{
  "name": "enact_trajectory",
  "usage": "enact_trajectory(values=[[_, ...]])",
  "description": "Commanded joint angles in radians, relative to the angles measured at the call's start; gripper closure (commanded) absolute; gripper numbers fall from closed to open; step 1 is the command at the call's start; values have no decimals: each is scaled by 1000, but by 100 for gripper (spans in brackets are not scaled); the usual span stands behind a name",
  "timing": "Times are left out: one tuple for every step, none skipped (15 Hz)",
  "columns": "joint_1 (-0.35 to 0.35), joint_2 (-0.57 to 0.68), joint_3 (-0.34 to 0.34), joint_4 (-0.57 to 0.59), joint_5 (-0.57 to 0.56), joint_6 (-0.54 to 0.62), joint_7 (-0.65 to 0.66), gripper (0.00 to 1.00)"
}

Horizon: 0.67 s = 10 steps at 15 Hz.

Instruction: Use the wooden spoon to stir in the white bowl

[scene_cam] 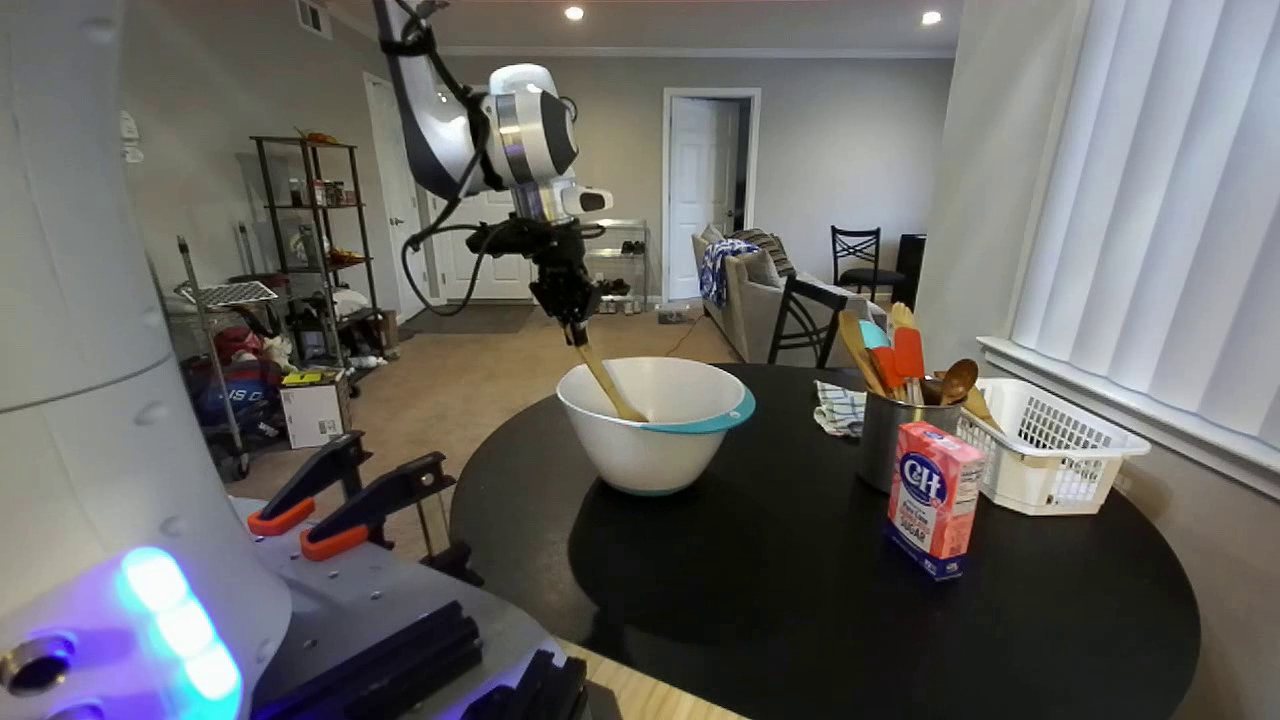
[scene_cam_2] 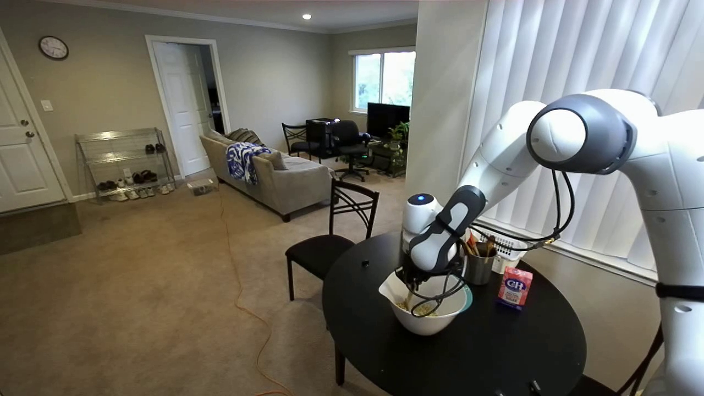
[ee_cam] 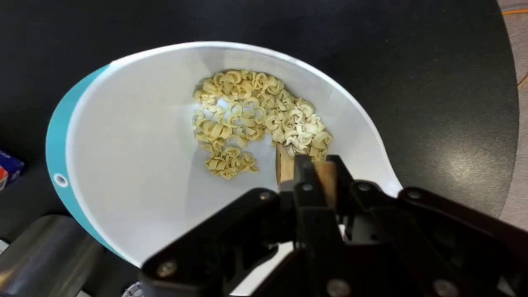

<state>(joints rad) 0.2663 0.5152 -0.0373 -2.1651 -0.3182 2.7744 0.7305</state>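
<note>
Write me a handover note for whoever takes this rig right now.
Gripper: shut on the wooden spoon, holding it by the handle, head end down.
Things: the white bowl stands upright on the black table, with loose pasta inside; the spoon's lower end is in the bowl.
Done: spoon gripped and inside the bowl.
Left: stirring the pasta; how much is already stirred, these views don't tell.

We see a smooth white arm (scene_cam_2: 509, 146) with rounded dark-grey joint covers (scene_cam_2: 605, 132). Black cables (scene_cam: 484, 150) loop along it, bound by black straps (scene_cam_2: 682, 292). At the near left in an exterior view, bluish-white lights (scene_cam: 185, 628) glow on the white base (scene_cam: 70, 500). We spot a small round blue light (scene_cam_2: 421, 198) on the white wrist (scene_cam_2: 416, 221), and black jaws with silver screws (ee_cam: 338, 287).
</note>
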Motion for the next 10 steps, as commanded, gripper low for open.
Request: enact_trajectory(values=[[-42,-24,47,-48,95,58,-182,96],[-46,-27,52,-47,118,38,-222,95],[-46,-30,51,-47,131,24,-258,96],[-44,-34,48,-45,144,4,-291,95],[-44,-37,47,-45,152,-9,-324,95],[-47,-38,49,-43,156,-25,-356,95],[-49,-39,50,-39,158,-49,-384,95],[-48,-40,50,-33,157,-91,-412,95],[-41,-41,45,-26,148,-137,-428,95],[-35,-40,42,-18,136,-182,-444,95]])
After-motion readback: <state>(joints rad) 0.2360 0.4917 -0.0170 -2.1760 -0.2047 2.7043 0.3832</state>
